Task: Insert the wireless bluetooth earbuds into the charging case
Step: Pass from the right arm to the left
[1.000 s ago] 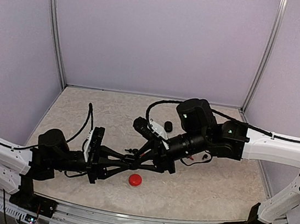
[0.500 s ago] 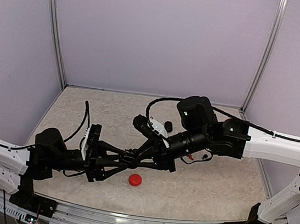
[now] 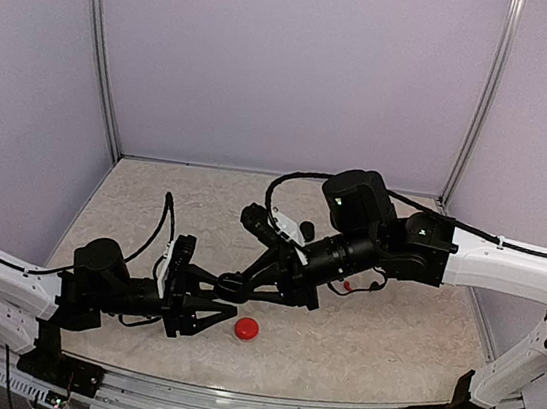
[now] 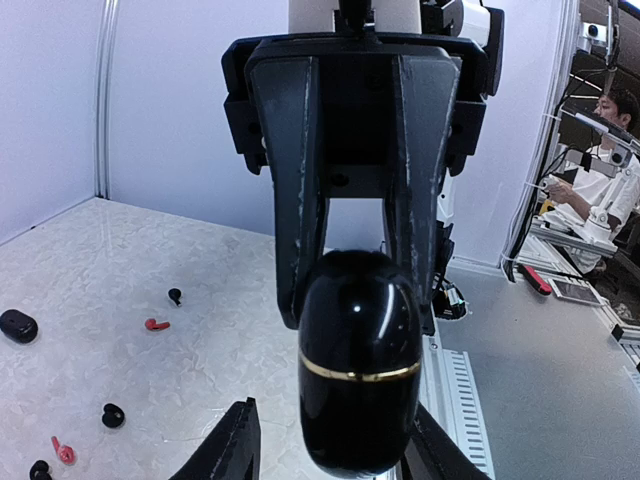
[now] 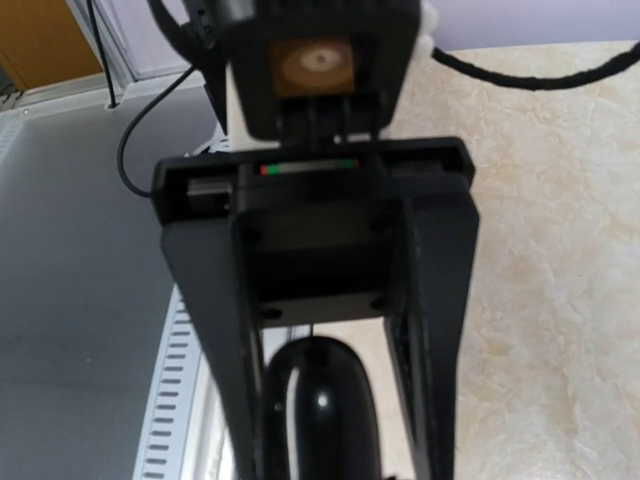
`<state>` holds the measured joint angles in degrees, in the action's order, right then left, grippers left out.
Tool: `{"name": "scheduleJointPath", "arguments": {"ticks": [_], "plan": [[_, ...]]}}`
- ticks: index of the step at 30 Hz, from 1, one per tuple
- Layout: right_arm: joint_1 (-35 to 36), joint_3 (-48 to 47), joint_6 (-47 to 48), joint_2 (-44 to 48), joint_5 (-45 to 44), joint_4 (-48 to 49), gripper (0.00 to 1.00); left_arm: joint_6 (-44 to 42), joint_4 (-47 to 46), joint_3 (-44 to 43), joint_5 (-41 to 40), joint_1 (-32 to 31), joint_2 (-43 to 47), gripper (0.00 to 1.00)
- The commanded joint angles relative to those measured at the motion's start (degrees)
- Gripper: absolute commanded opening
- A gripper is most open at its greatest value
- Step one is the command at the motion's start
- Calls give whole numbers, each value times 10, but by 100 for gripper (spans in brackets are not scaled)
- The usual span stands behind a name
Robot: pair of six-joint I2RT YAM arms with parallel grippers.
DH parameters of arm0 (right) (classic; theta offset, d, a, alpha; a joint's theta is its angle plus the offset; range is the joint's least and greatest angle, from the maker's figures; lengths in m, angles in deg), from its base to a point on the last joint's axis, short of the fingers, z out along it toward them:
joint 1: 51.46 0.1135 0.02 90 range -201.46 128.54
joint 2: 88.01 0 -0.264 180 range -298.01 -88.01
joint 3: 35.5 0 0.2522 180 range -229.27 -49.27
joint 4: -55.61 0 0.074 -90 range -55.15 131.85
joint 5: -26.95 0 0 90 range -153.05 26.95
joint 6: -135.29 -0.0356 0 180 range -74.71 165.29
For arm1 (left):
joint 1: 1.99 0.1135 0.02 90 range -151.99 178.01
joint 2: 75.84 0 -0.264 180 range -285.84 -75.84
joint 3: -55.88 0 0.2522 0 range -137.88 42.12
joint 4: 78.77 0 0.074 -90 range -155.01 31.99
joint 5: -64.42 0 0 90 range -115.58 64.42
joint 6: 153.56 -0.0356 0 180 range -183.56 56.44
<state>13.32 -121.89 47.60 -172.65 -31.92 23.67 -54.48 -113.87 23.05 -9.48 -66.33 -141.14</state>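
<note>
- Above the table (image 3: 387,341), centre of the top view, the black charging case (image 4: 360,400) hangs between the two arms, clear of the surface.
- The right gripper (image 4: 360,310) pinches the case by its sides. The left gripper (image 4: 333,455) is spread, with a finger on either side of it.
- The case lid is shut, so I cannot tell what is inside.
- Only the left wrist view clearly shows the case's gold seam band and the wireless bluetooth earbuds (image 4: 155,324). Three black and two red lie loose on the table at lower left, with a second black case (image 4: 18,325) at the left edge.
- Only the top view shows the red case (image 3: 247,329), lying closed below the grippers.
- The right wrist view shows the left gripper's fingers (image 5: 240,390) flanking the case.
</note>
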Motion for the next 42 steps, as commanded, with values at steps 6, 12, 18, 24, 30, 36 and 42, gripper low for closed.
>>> {"name": "scheduleJointPath", "arguments": {"ticks": [6, 12, 18, 24, 30, 36, 42], "plan": [[7, -16, 8, -14, 6, -3, 6, 5, -27, -13, 5, -10, -5, 46], [8, -15, 7, -13, 8, -1, 6, 4, -39, -19, 11, -15, -21, 40], [8, -12, 7, -15, 12, -1, 6, 5, -47, -18, 12, -15, -21, 28], [9, -10, 8, -17, 13, 0, 6, 7, -47, -17, 9, -15, -15, 42], [8, -11, 7, -15, 13, 2, 6, 5, -48, -18, 9, -16, -14, 35], [9, -10, 7, -18, 16, 1, 6, 4, -51, -17, 7, -15, -14, 23], [9, -8, 2, -12, 9, 11, 33, -2, -52, -12, 2, -15, -7, 9]]}}
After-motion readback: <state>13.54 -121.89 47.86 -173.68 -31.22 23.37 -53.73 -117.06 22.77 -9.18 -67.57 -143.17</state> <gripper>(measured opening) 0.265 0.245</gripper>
